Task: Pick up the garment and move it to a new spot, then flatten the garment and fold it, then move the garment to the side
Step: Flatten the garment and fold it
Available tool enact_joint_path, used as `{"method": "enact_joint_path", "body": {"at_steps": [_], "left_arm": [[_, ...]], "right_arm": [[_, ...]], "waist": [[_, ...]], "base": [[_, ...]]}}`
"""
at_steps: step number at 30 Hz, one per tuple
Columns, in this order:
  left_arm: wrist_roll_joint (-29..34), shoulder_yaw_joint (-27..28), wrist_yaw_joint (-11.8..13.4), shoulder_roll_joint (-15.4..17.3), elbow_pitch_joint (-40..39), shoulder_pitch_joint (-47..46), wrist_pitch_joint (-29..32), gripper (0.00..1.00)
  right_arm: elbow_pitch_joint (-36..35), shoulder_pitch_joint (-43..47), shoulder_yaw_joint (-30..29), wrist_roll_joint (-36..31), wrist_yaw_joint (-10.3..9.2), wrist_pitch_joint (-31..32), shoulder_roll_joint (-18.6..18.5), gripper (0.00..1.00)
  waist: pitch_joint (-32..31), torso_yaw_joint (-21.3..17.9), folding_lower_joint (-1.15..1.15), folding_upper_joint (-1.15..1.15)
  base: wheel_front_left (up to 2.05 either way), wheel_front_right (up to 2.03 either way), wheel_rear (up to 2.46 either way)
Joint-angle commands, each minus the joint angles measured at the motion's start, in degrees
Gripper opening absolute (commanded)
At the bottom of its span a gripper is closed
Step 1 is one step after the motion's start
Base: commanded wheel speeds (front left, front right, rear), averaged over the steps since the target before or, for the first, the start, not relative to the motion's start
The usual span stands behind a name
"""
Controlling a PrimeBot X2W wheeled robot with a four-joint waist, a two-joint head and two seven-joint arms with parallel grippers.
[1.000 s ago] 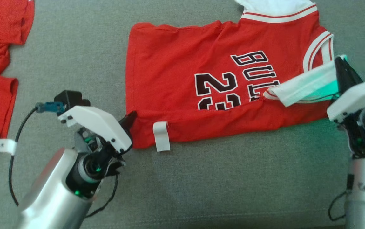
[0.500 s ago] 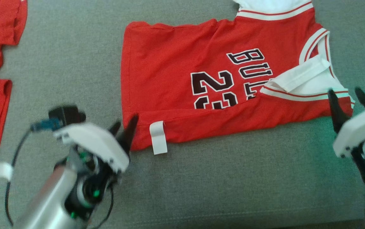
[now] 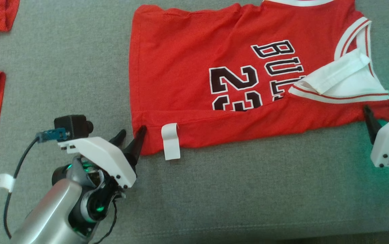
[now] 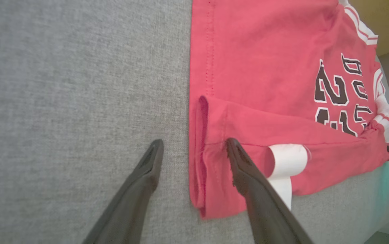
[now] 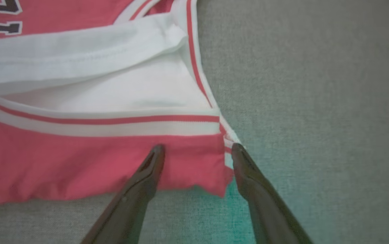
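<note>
While the jersey (image 3: 187,61) lies folded on the grey surface (image 3: 79,67), the left end effector (image 3: 132,131) and right end effector (image 3: 380,107) straddle its near corners, both released.

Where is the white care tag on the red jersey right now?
In the head view the white tag lies across the near folded edge of the jersey, toward its left corner, just right of the open left gripper.
</note>
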Motion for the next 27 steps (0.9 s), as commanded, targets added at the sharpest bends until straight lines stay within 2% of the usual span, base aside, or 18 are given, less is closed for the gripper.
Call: {"method": "enact_joint_path", "body": {"at_steps": [1,5,11,16,22,23,24,25,26,27], "left_arm": [[0.4,1.2,0.1,1.2,0.3,-1.0,0.3,1.0],[-0.2,0.1,-1.2,0.7,1.1,-1.0,1.2,1.0],[0.1,-1.9,-2.7,2.2,0.2,-0.1,3.1,1.0],[0.7,-3.2,-2.9,4.6,-2.0,1.2,5.0,1.0],[1.0,-4.1,-2.5,4.8,-1.6,0.2,6.6,1.0],[0.9,-4.3,-2.9,4.4,-1.3,-0.2,6.8,0.02],[0.9,-4.5,-3.1,4.1,-1.0,-0.7,7.0,0.0],[0.8,-4.6,-3.4,3.8,-0.6,-1.2,7.0,0.0],[0.9,-4.7,-3.7,3.5,-0.1,-1.7,7.0,0.0],[0.9,-4.7,-4.0,3.4,0.4,-2.1,6.9,0.0]], "right_arm": [[-1.8,-1.0,0.7,0.4,-0.04,0.2,-1.8,1.0],[-0.9,-1.2,0.6,1.7,-0.04,1.4,-2.8,1.0],[-1.1,-0.5,0.8,3.4,-0.04,2.9,-4.1,1.0],[-1.9,0.3,0.8,4.0,-0.04,4.0,-4.4,1.0],[-2.7,1.0,1.8,4.7,-0.04,6.2,-4.0,1.0],[-2.7,1.1,2.0,4.9,-0.04,6.6,-3.8,1.0],[-2.7,1.1,2.0,5.3,-0.04,7.0,-3.6,1.0],[-2.8,1.0,1.7,5.9,-0.04,7.3,-3.1,0.8],[-2.8,0.7,1.2,6.5,-0.04,7.5,-2.6,0.3],[-2.8,0.4,0.5,7.0,-0.04,7.6,-2.0,0.0]], "waist": [[0.1,0.1,0.0,0.0],[0.2,0.2,0.0,0.0],[-0.3,-0.2,0.0,0.0],[-0.8,-0.4,0.0,0.0],[0.2,-0.3,0.0,0.0],[0.3,-0.3,0.0,0.0],[0.4,-0.2,0.0,0.0],[0.5,-0.2,0.0,0.0],[0.5,-0.2,0.0,0.0],[0.3,-0.2,0.0,0.0]], "base": [[0.0,0.0,0.0],[0.0,0.0,0.0],[0.0,0.0,0.0],[0.0,0.0,0.0],[0.0,0.0,0.0],[0.0,0.0,0.0],[0.0,0.0,0.0],[0.0,0.0,0.0],[0.0,0.0,0.0],[0.0,0.0,0.0]]}}
